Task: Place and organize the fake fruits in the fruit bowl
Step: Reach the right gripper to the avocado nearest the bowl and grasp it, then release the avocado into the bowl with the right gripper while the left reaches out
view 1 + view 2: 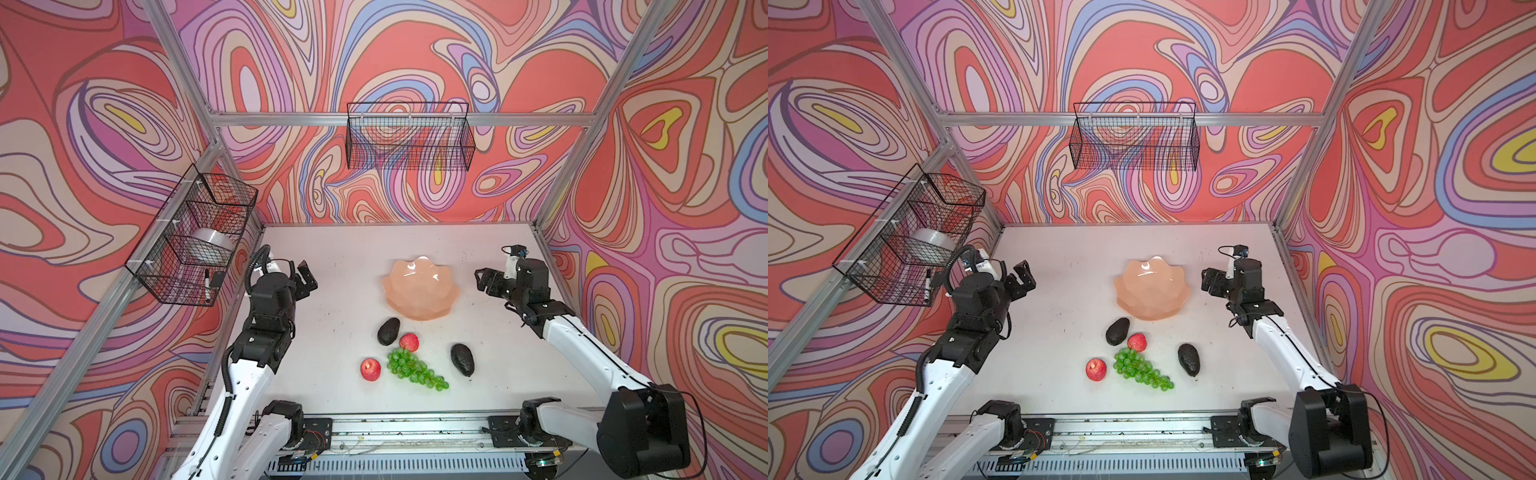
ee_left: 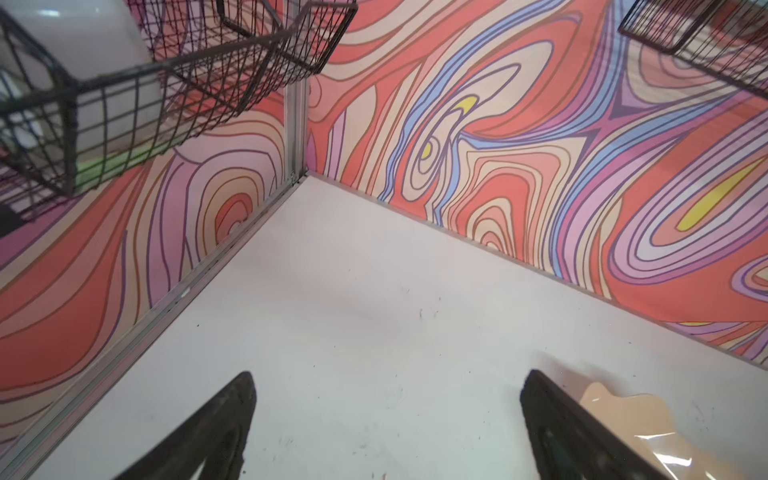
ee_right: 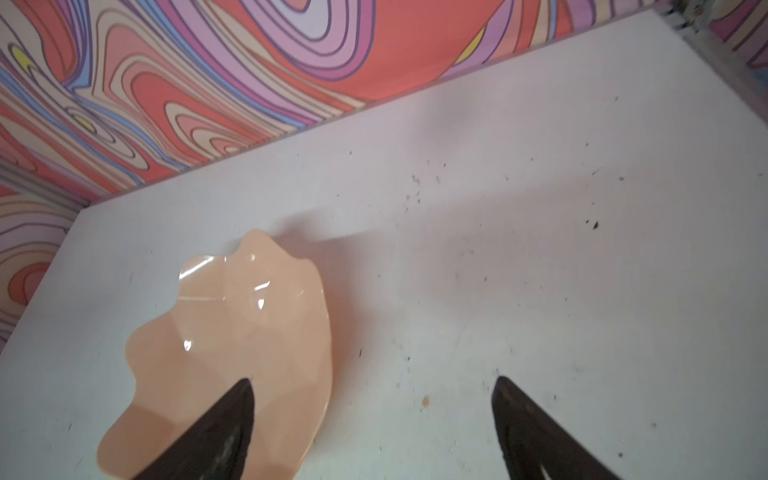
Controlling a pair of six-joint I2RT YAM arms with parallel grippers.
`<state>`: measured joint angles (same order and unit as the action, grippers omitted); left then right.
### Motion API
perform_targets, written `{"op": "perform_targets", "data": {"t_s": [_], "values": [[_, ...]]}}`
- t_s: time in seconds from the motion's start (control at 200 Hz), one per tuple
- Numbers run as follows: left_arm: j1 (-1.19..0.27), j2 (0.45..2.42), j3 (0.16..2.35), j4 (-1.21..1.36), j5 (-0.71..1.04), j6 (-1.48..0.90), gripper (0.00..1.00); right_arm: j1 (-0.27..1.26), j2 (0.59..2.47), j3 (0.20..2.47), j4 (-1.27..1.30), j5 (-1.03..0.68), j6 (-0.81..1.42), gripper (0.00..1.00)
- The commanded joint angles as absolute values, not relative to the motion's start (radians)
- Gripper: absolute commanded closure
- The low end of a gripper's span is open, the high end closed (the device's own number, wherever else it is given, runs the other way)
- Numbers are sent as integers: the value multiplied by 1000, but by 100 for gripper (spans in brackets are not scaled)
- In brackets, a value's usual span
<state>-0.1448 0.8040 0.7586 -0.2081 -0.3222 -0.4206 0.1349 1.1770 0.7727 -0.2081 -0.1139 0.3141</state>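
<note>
The peach-pink fruit bowl (image 1: 419,309) (image 1: 1152,309) stands empty mid-table. In front of it lie the fake fruits: an avocado (image 1: 388,331), a red apple (image 1: 409,343), another apple (image 1: 370,369), green grapes (image 1: 415,370) and a second avocado (image 1: 462,359). My left gripper (image 1: 307,276) (image 2: 390,374) hovers open and empty, left of the bowl. My right gripper (image 1: 482,280) (image 3: 374,379) is open just right of the bowl (image 3: 232,324), with nothing between its fingers. The left wrist view catches only an edge of the bowl (image 2: 623,411).
A black wire basket (image 1: 195,237) on the left wall holds a white rounded container and a marker, close above my left arm. Another wire basket (image 1: 409,139) hangs on the back wall. Aluminium posts frame the table's corners.
</note>
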Motion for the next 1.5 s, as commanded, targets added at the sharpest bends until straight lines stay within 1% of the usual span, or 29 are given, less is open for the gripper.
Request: {"op": "perform_targets", "data": {"t_s": [0.0,0.07,0.12,0.295,0.416,0.616,0.791,0.846,0.891,1.011,1.122,1.237,1.317,1.397,1.492], "values": [[-141,779,708,-241,-362,-465,0,234,1144,779,-510,-109,299,9],[-141,780,700,-221,-360,-477,0,335,1121,769,-570,-46,351,9],[-141,785,707,-231,-358,-477,0,391,1108,749,-585,-32,398,9],[-141,788,726,-300,-352,-473,0,518,1091,666,-609,5,530,11],[-141,778,715,-297,-369,-487,0,555,1094,643,-618,-16,575,11],[-141,771,707,-286,-370,-495,0,664,1110,610,-655,70,698,12],[-141,781,706,-293,-368,-501,0,747,1191,604,-630,140,769,14],[-141,781,709,-302,-370,-503,0,764,1223,613,-633,180,780,16],[-141,780,712,-304,-371,-502,0,769,1244,622,-637,202,787,20],[-141,773,709,-308,-378,-503,0,772,1245,656,-650,237,789,38],[-141,768,706,-309,-382,-505,0,773,1192,731,-720,297,761,46],[-141,771,707,-316,-393,-514,0,773,1153,833,-761,343,704,48],[-141,775,710,-318,-391,-517,0,772,1174,915,-735,368,646,50],[-141,778,718,-325,-376,-516,0,766,1258,1004,-672,380,568,51],[-141,771,739,-366,-362,-511,0,748,1399,1128,-603,346,472,52]]}}
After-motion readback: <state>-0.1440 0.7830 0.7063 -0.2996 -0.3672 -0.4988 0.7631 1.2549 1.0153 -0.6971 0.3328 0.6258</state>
